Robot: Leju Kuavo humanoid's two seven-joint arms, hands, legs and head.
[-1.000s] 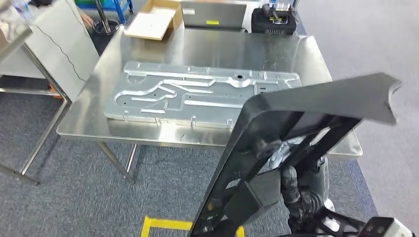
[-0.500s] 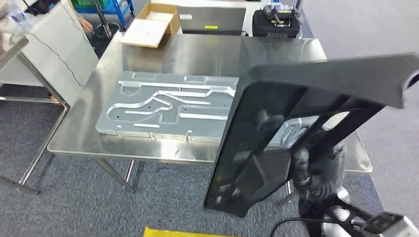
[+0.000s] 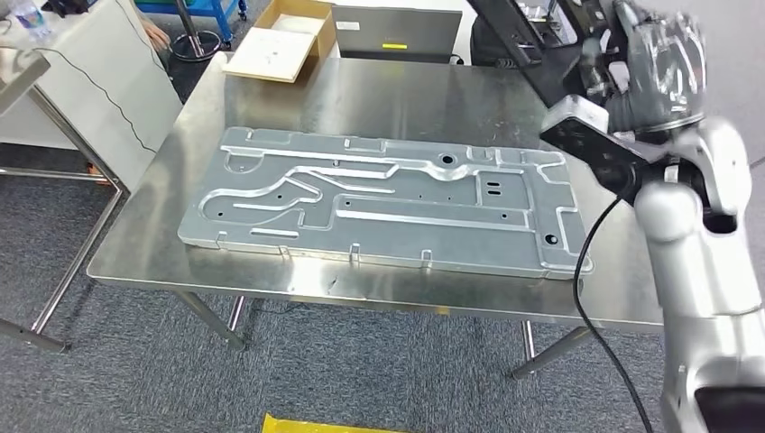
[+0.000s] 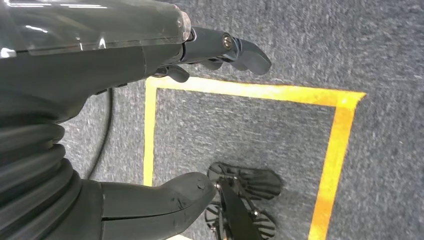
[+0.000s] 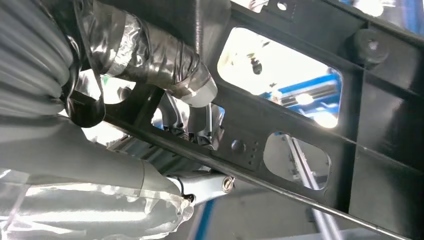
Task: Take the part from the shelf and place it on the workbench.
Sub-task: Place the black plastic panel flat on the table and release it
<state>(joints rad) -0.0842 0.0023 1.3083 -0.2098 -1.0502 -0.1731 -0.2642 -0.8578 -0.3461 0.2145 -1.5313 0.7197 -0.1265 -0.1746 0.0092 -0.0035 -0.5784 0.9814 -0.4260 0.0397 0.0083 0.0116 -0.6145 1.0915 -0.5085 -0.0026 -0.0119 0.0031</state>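
Part: black frame part (image 5: 300, 125) raised above the table's (image 3: 379, 90) far right corner.
Right hand (image 3: 654, 63): fingers (image 5: 165, 65) wrapped around a frame bar.
Left hand (image 4: 150, 125): fingers apart, holding nothing, above carpet.

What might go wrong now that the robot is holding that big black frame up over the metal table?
The black frame is large and held by the right hand alone, so it might tilt or slip. The silver stamped plate covers part of the workbench, so the frame could land on it. The black cable hanging by the arm might snag the workbench corner.
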